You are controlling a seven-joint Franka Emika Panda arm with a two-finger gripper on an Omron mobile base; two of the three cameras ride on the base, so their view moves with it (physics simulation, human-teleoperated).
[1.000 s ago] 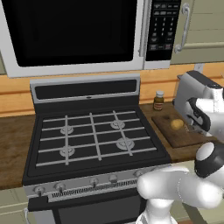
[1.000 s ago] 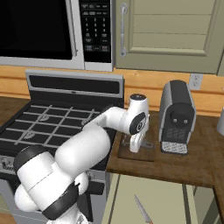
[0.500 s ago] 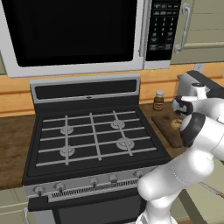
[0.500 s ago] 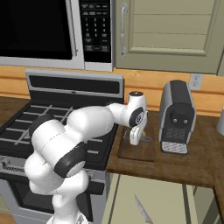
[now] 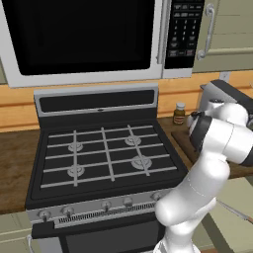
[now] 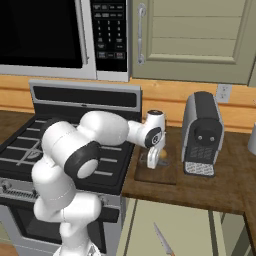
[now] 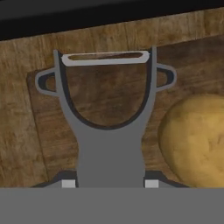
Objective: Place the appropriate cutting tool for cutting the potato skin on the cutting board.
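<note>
My gripper is shut on a grey Y-shaped peeler, whose blade points away from the hand. Below it lies the dark brown cutting board, and the peeler hangs over the board's left part. The yellowish potato rests on the board just to the peeler's right, apart from it. In the right base view the gripper hangs low over the cutting board, beside the potato. The board's edge peeks out behind my arm in the left base view.
A grey coffee machine stands right of the board. A spice bottle sits at the back by the stove. A knife shows low in front of the counter. The microwave hangs above the stove.
The hand with the peeler has sunk a little towards the board, and the arm's elbow has swung left over the stove's corner.
</note>
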